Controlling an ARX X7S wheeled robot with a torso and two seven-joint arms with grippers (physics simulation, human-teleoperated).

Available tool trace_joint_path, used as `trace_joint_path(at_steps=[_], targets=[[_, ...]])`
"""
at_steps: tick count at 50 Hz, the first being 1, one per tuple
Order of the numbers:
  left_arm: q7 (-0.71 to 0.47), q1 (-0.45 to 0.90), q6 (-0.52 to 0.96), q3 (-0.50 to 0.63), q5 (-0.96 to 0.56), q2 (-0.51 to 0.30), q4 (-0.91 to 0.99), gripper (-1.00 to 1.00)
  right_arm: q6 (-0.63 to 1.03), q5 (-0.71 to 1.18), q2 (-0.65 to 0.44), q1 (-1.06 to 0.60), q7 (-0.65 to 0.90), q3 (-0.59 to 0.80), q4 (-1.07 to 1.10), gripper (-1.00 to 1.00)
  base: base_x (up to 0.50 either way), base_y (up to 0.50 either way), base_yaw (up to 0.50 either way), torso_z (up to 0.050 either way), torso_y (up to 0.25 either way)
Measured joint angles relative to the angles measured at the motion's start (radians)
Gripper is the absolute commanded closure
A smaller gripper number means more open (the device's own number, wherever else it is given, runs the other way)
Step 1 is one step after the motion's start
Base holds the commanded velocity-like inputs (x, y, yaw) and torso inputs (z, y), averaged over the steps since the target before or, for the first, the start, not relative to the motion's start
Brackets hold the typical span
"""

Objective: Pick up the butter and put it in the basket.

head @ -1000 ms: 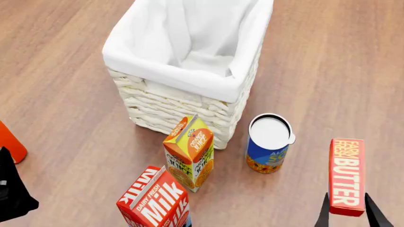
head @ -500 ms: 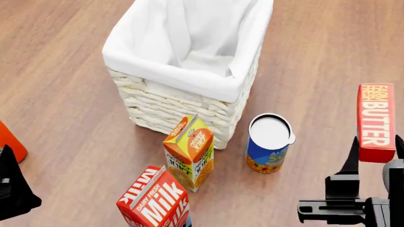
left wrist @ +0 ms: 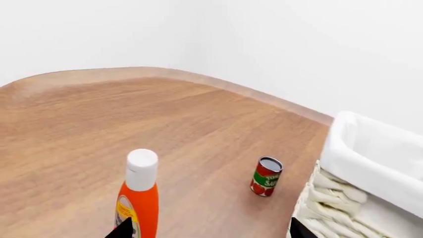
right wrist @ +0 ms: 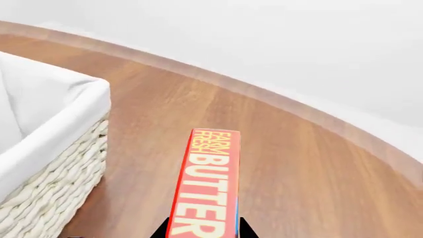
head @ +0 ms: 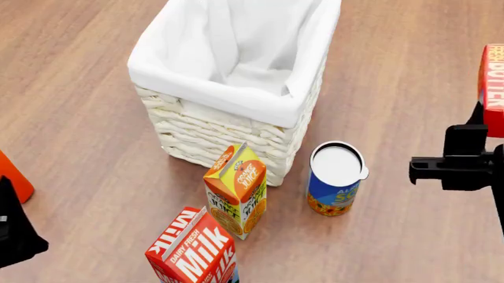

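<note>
The butter (head: pixel 494 88) is a slim red box with white lettering, held in the air at the head view's right edge, to the right of the basket (head: pixel 236 76). My right gripper (head: pixel 488 127) is shut on the butter's lower end; in the right wrist view the butter (right wrist: pixel 205 188) stands between the dark fingertips, with the basket's lined rim (right wrist: pixel 46 129) beside it. The cream wicker basket has a white cloth liner. My left gripper (left wrist: pixel 208 230) is open and empty, low at the head view's left edge (head: pixel 16 236), beside an orange bottle (left wrist: pixel 138 198).
An orange juice carton (head: pixel 236 188), a red-and-white milk carton (head: pixel 193 250) and a blue can (head: pixel 336 186) stand in front of the basket. The orange bottle (head: pixel 12 177) is at the left edge. A small red can (left wrist: pixel 266 176) stands near the basket (left wrist: pixel 370 168).
My right gripper has lifted the butter up and further right, from low at the front right to level with the basket. The left arm has barely moved.
</note>
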State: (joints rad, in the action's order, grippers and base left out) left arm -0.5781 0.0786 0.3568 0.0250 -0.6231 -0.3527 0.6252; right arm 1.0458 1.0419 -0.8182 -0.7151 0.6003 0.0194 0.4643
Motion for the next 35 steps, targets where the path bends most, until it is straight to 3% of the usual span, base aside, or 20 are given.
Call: trace_joint_path(at_steps=[35], targets=[[-0.024,-0.002,0.009,-0.025,-0.044,-0.019,0.022,-1.00,0.171,-0.101,0.142,-0.608,-0.157,0.304,-0.556,1.00,0.00,0.00,0.00,0.000,0.001]])
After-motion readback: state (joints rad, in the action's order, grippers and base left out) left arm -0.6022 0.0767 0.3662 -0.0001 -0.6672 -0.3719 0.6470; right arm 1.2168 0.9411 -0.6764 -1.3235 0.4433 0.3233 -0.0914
